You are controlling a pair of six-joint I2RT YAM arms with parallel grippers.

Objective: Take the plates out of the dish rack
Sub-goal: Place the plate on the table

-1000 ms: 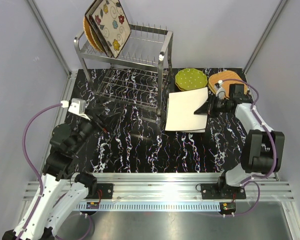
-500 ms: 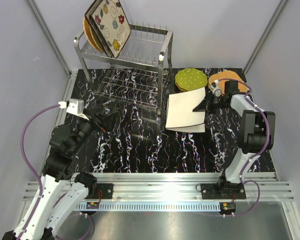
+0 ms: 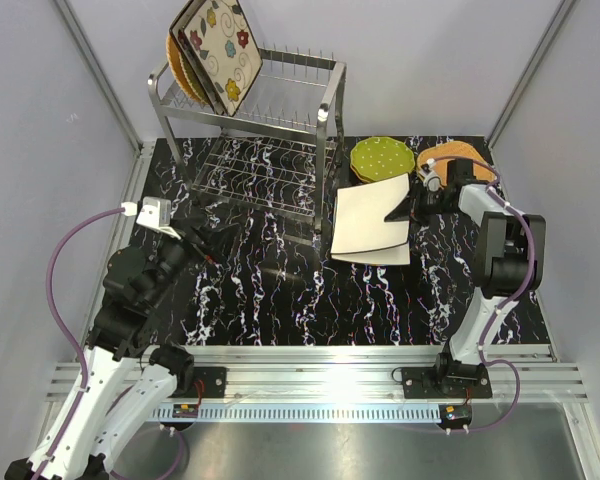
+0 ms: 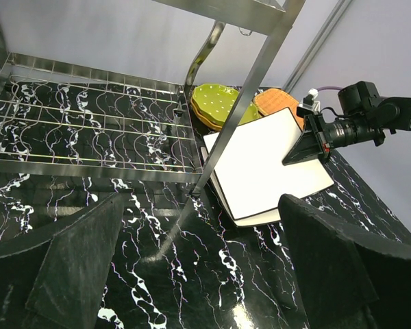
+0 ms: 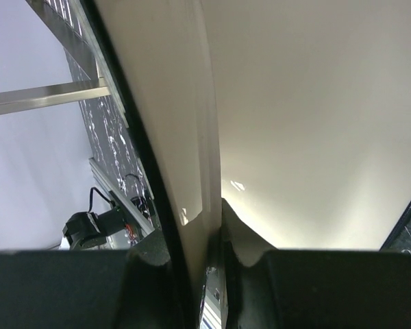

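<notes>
Right gripper is clamped on the right-hand rim of a square cream plate. In the wrist view the rim is pinched between both fingers, with nothing else in them. Left gripper hangs wide open and empty over the table, in front of the dish rack.

My biggest worry is the rack. Its front post stands just beside the held plate's left edge, and a sideways swing could knock the plate into the steel. Next is the grip: one rim pinch on a broad plate leaves plenty of lever, so it could twist or slip out and crack on the second square plate lying under it. I can't tell whether the two are touching. A release skewed toward the back could also nudge the green dotted plates, which sit right at its far corner.

On looks, the rack is tall, shiny wire with prongs along the top and a grid shelf below. Flowered square plates lean at the top tier's left end, with a wicker plate behind them, so I judge the job partly done. The held plate shows a plain cream face with a dark rim. A second wicker plate rests on the table near the right wrist.
</notes>
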